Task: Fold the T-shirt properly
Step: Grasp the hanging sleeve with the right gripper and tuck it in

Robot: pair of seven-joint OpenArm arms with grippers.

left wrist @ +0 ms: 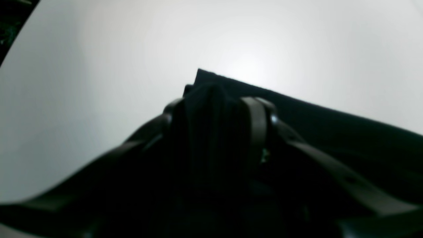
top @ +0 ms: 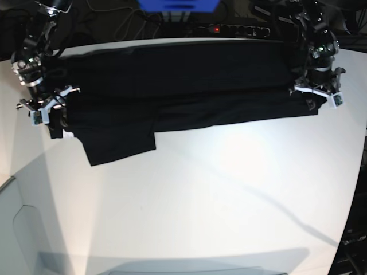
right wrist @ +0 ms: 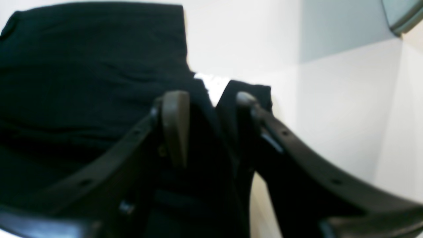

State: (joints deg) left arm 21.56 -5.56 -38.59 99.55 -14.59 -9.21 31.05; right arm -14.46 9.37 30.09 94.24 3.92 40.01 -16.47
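Claws at both ends of a long black garment: the left claw [left wrist: 214, 99] is open around a bunched ridge of the T-shirt [top: 172, 86], cloth filling the gap between its jaws in the left wrist view, while the right claw [right wrist: 206, 99] stands a little narrower, its jaws set either side of a fold of the same black fabric, a small white tag [right wrist: 213, 84] showing just beyond the tips. From above, the left claw [top: 316, 94] sits at one narrow end of the shirt and the right claw [top: 46, 109] at the other, well apart, each at the near edge. The T-shirt lies stretched flat between them on the white surface [top: 218, 195], its long axis running straight from claw to claw across the far part of the surface, with one flap [top: 117, 143] hanging out toward the near side close to the right claw. Cloth extends away from each claw toward the far edge, so the fold now in hand appears to be a lengthwise one, and it turns on both arms carrying their edge together across that axis; the loose flap is nearer the right arm.
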